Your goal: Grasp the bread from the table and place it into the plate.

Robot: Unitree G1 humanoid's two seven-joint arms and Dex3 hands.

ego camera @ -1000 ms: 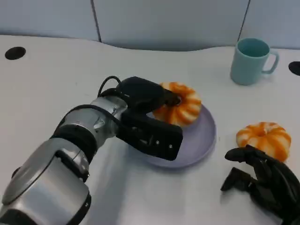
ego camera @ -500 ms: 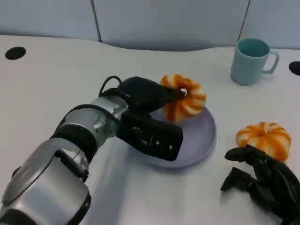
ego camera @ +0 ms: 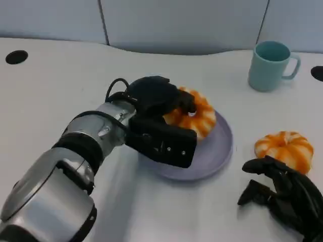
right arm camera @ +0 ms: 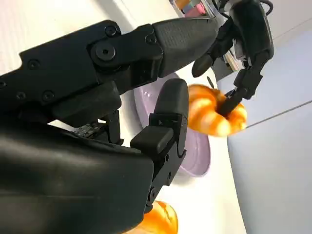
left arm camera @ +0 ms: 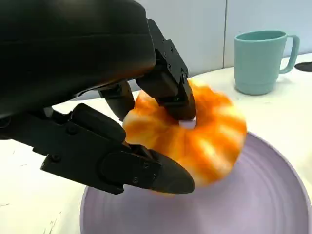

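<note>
Orange-and-white striped bread, ring-shaped, is held by the left hand over the lavender plate. In the left wrist view one black finger hooks into the hole of the bread while a thicker finger lies under its near edge; the bread is tilted, and its lower edge is close above the plate, though contact with the plate surface cannot be told. The left hand is thus clamped on the bread. The right wrist view shows the same bread hanging from the fingers of the left hand above the plate.

A second striped bread lies on the white table to the right of the plate, apart from it. Just in front of this second bread rests the right hand, fingers curled inward, holding nothing; a fingertip lies near the bread, and whether it touches cannot be told. The right hand fills the near field of its own wrist view.

A pale teal mug stands upright at the far right of the table, handle to the right, well apart from the plate; it also appears in the left wrist view. Two dark round holes mark the table's far edges. No writing or label is legible.
</note>
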